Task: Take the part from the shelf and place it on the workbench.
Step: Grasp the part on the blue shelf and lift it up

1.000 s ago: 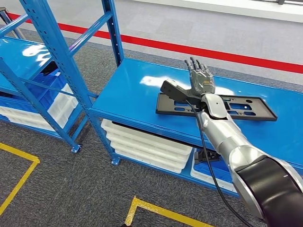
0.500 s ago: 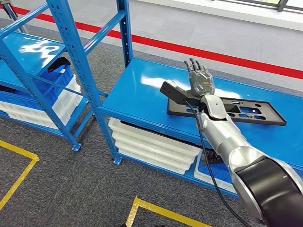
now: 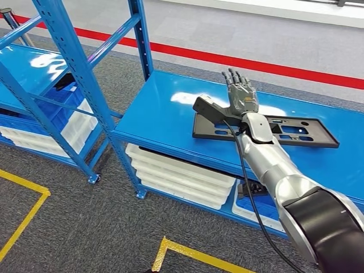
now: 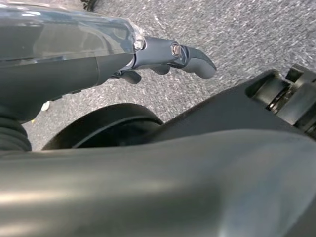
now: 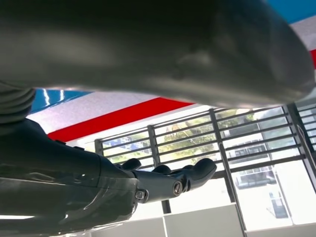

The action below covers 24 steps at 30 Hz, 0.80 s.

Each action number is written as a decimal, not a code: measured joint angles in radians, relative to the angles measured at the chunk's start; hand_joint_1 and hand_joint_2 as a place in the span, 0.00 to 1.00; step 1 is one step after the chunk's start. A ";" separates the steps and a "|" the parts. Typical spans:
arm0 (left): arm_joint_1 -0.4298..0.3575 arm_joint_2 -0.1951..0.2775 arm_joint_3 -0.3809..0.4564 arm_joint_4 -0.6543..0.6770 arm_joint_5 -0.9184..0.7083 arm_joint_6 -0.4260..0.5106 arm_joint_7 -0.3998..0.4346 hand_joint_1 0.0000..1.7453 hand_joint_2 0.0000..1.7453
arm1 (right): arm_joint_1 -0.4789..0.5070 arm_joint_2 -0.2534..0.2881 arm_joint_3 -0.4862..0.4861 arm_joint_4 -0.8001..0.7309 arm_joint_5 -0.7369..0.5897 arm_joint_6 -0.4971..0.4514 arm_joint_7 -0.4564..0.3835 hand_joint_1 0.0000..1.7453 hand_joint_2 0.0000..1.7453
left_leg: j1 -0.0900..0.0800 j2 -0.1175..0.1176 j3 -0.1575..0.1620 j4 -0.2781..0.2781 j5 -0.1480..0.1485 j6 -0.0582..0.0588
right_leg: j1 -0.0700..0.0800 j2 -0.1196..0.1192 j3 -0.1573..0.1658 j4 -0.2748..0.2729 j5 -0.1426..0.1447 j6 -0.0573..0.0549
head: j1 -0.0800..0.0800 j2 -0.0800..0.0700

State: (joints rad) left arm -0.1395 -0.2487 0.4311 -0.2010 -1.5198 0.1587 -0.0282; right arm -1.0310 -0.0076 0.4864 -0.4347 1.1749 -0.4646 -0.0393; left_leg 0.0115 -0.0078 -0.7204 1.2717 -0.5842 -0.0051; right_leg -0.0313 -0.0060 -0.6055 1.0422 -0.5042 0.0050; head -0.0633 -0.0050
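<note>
A long flat black part (image 3: 296, 132) with cutouts lies on the blue shelf (image 3: 163, 114). My right arm reaches out over the shelf. My right hand (image 3: 242, 94) is over the part's left portion, fingers straight and spread, the wrist camera mount sticking out toward the part's left end, holding nothing. Whether it touches the part I cannot tell. In the right wrist view the right hand (image 5: 175, 182) shows stretched fingers against windows. My left hand (image 4: 175, 52) hangs over grey carpet in the left wrist view, fingers extended and empty.
Stacked white trays (image 3: 180, 176) sit on the lower level beneath the part. Blue uprights (image 3: 73, 62) of a neighbouring rack stand at the left, with blue and white bins (image 3: 64, 108) under it. A red floor line (image 3: 257, 62) runs behind; yellow tape (image 3: 193, 256) marks the carpet in front.
The whole picture swayed right, then back left, so the camera moved. My right hand keeps its spread pose over the part's left portion; the part still lies on the shelf.
</note>
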 joint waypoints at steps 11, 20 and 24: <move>-0.002 -0.001 0.000 0.000 0.000 0.000 0.000 0.00 1.00 | -0.012 0.001 0.000 -0.002 0.000 -0.001 0.000 0.00 0.00 | -0.009 -0.001 0.114 -0.247 0.094 0.024 | 0.002 0.001 0.015 -0.023 0.002 0.002 | 0.004 0.000; -0.002 -0.001 0.000 0.000 0.000 0.000 0.000 0.00 1.00 | -0.014 0.001 0.000 -0.002 0.000 -0.001 0.000 0.00 0.00 | -0.016 -0.001 0.113 -0.244 0.093 0.030 | -0.002 0.001 0.021 -0.034 0.010 0.027 | 0.003 0.000; -0.002 -0.001 0.000 0.000 0.000 0.000 0.000 0.00 1.00 | -0.013 0.001 0.000 -0.002 0.000 -0.001 0.000 0.00 0.00 | -0.015 -0.001 0.114 -0.245 0.093 0.030 | -0.001 0.001 0.020 -0.034 0.009 0.030 | 0.003 0.000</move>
State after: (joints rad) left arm -0.1416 -0.2499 0.4310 -0.2010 -1.5198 0.1587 -0.0282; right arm -1.0445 -0.0065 0.4868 -0.4372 1.1753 -0.4658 -0.0389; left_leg -0.0032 -0.0088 -0.6068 1.0272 -0.4912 0.0248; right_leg -0.0319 -0.0053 -0.5854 1.0081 -0.4951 0.0348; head -0.0599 -0.0050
